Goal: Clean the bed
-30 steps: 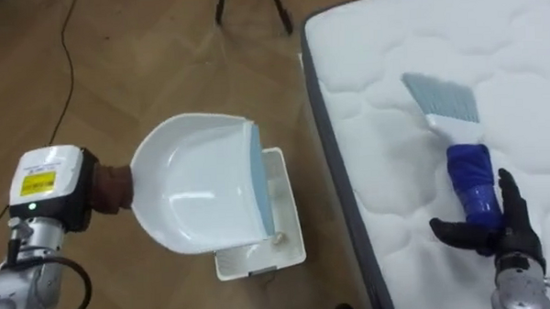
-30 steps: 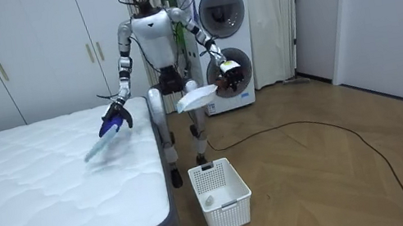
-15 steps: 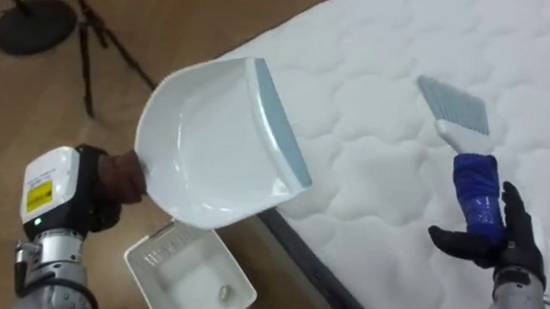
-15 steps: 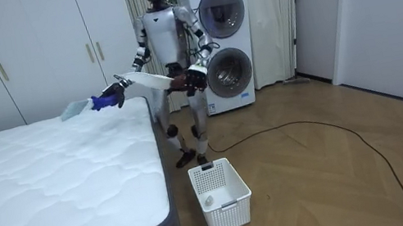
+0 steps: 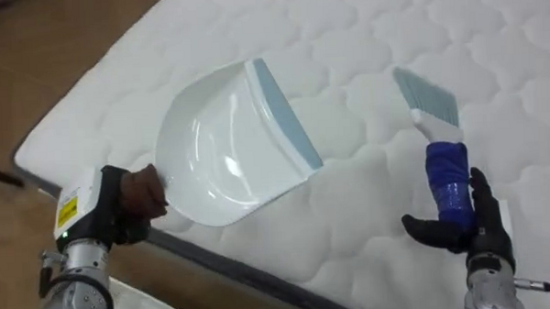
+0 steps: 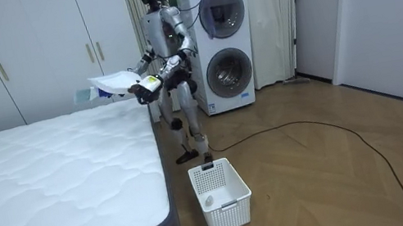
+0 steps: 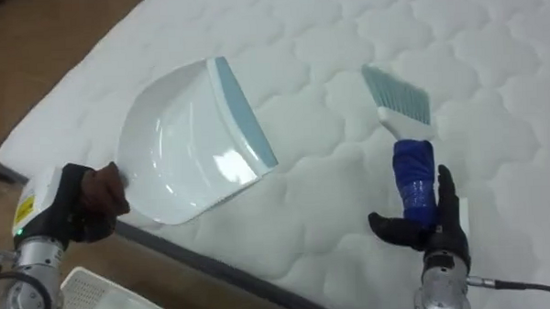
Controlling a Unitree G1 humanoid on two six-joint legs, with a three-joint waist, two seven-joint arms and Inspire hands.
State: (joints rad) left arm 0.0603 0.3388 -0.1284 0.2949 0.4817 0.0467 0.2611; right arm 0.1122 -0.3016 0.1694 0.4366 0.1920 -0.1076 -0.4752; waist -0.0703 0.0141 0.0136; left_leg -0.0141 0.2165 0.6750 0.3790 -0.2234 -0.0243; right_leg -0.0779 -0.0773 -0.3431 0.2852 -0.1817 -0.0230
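Note:
I hold a white dustpan [image 5: 229, 147] with a grey-blue lip over the corner of the white quilted mattress [image 5: 363, 41]. My left hand [image 5: 121, 204] is shut on its brown handle at the lower left. A brush [image 5: 443, 171] with a blue handle and pale blue bristles points up the bed, just above the mattress. My right hand [image 5: 468, 228] is part open on the brush handle. In the room view I stand at the bed's far corner with the dustpan [image 6: 111, 82] held over the mattress [image 6: 39, 183].
The mattress edge [image 5: 215, 267] runs diagonally across the lower left, with wooden floor [image 5: 34, 80] beyond it. A white slatted basket [image 6: 220, 195] stands on the floor beside the bed, its corner [image 7: 88, 303] below my left arm. Stacked washing machines [image 6: 224, 42] stand behind me.
I have turned from the basket toward the bed and stepped to its far corner. The dustpan has swung from over the basket to over the mattress. The brush stays in my right hand.

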